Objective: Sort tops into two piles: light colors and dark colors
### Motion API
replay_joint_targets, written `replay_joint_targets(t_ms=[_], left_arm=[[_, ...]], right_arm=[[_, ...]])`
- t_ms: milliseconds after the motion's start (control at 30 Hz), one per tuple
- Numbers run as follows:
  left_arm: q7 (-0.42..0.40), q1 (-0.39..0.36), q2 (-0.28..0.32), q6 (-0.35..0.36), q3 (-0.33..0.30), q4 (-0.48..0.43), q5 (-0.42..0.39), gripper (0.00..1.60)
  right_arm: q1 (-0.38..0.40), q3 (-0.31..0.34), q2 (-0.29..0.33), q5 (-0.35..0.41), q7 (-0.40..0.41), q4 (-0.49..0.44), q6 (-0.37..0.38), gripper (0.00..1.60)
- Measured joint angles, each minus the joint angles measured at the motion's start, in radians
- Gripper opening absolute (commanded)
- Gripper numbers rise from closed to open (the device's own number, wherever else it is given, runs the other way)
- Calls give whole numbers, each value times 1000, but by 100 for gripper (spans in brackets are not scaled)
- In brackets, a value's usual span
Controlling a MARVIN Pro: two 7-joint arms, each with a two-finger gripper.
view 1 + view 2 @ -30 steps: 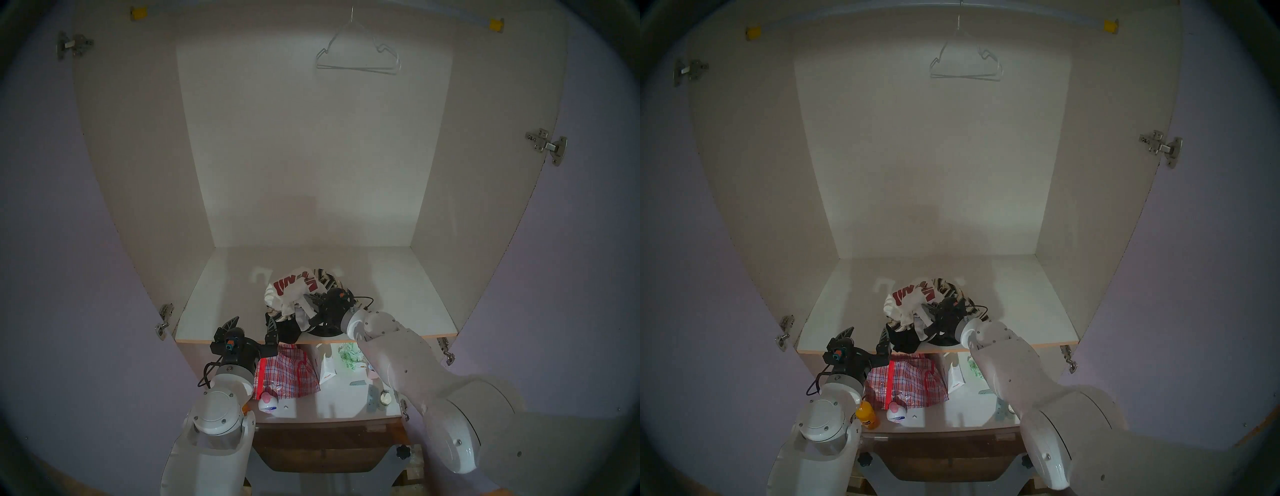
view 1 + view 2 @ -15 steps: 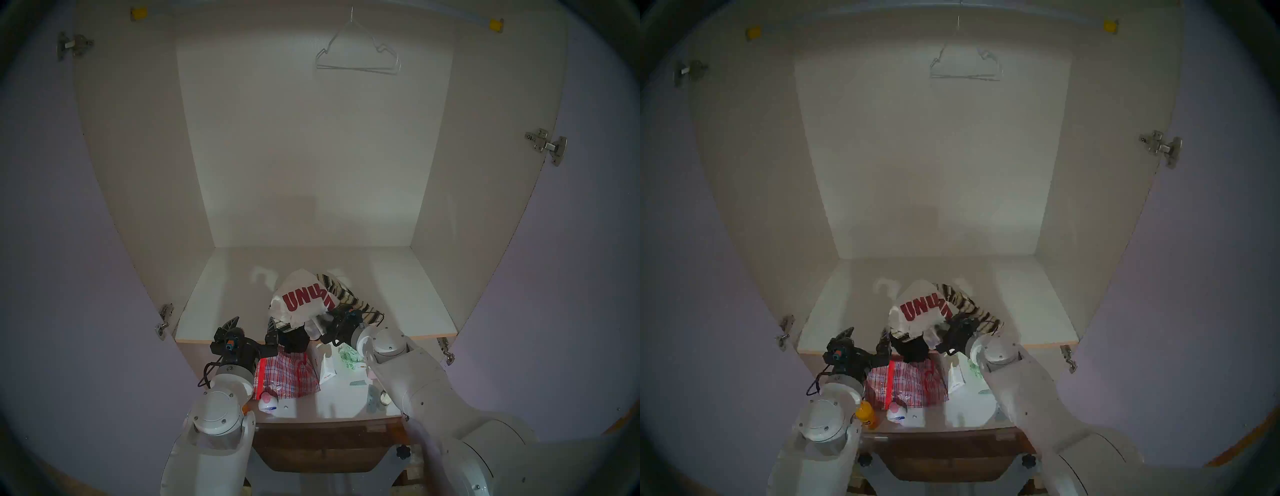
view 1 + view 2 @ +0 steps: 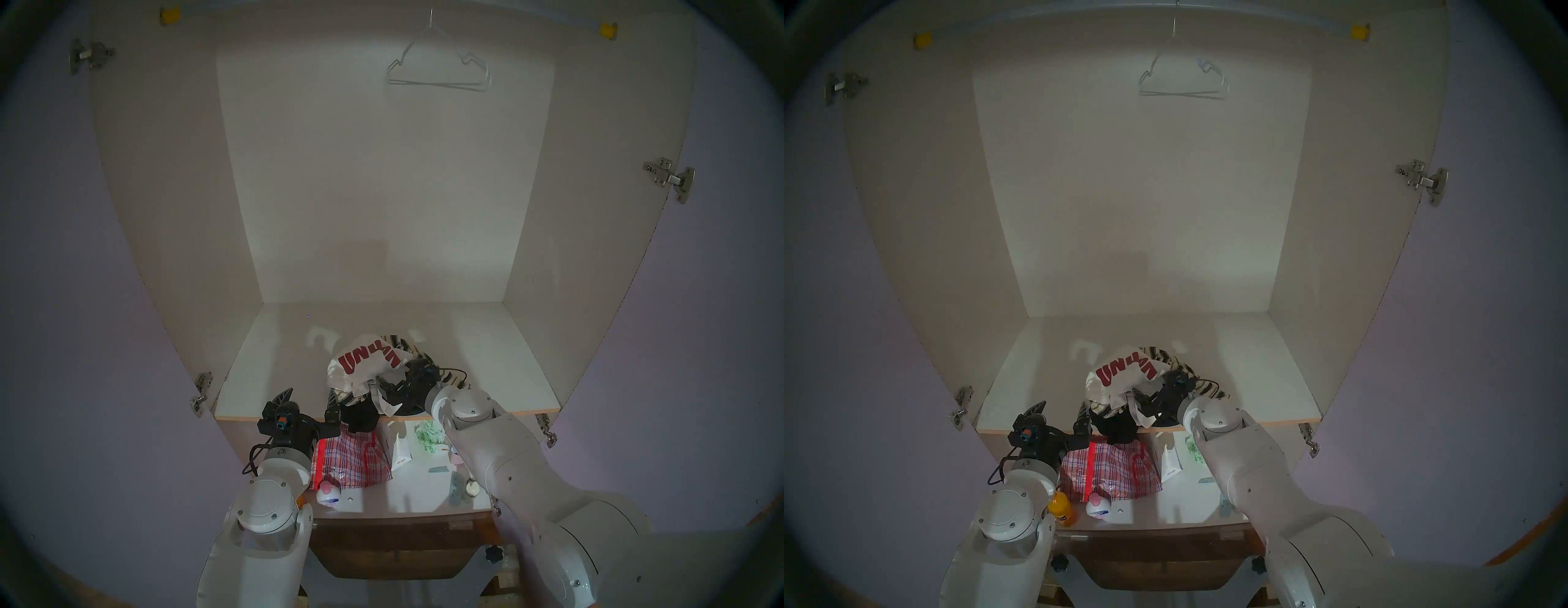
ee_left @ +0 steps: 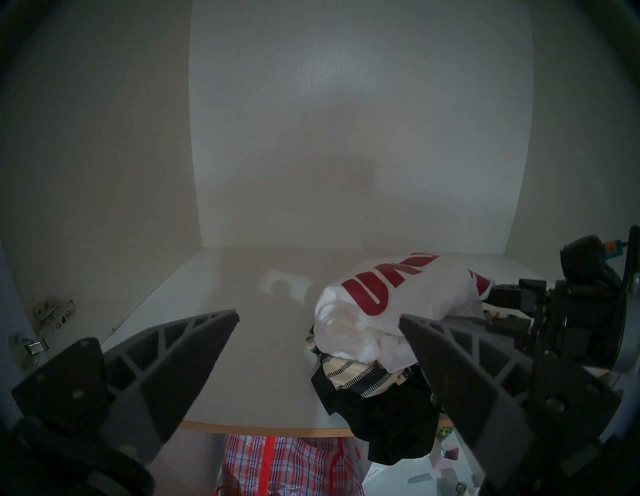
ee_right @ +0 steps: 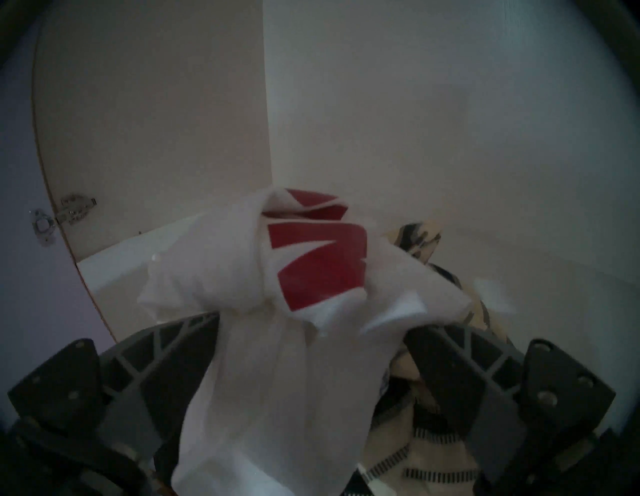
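Tops are heaped near the front edge of the wardrobe shelf (image 3: 263,373), and none has yet been set apart. In the right wrist view the right gripper (image 5: 311,363) is seen with its jaws spread wide, a fold of the white top with red letters (image 5: 277,277) draped loosely between the fingers (image 5: 166,350) and not pinched. That top is seen lying on the heap, with the cream-and-black striped top (image 4: 349,377) beneath it and showing again at about one o'clock of it in the head view. A black top (image 4: 388,422) is at the bottom, hanging over the shelf edge at six o'clock. The left gripper (image 4: 318,332) is held agape and empty at about nine o'clock of the heap, just beside it.

The step in hand is judged to be the separating of the light top from the dark ones. For the next move a firm closure on the white cloth alone is called for, followed by a lift and a carry to the bare shelf at nine o'clock. Below the shelf edge a checked bag (image 3: 352,463) is seen.
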Motion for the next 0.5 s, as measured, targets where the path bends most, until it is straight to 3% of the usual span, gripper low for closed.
replay_joint_targets(t_ms=[167, 233, 367, 500], left_arm=[[0, 0, 0, 0, 0, -1, 0, 160], [0, 0, 0, 0, 0, -1, 0, 160], [0, 0, 0, 0, 0, -1, 0, 160], [0, 1, 0, 0, 0, -1, 0, 160]], right_arm=[[-80, 12, 24, 4, 10, -180, 63, 160], [-85, 16, 30, 5, 11, -207, 77, 160], [-84, 21, 32, 5, 11, -199, 87, 157], [-52, 21, 26, 1, 8, -114, 95, 157]])
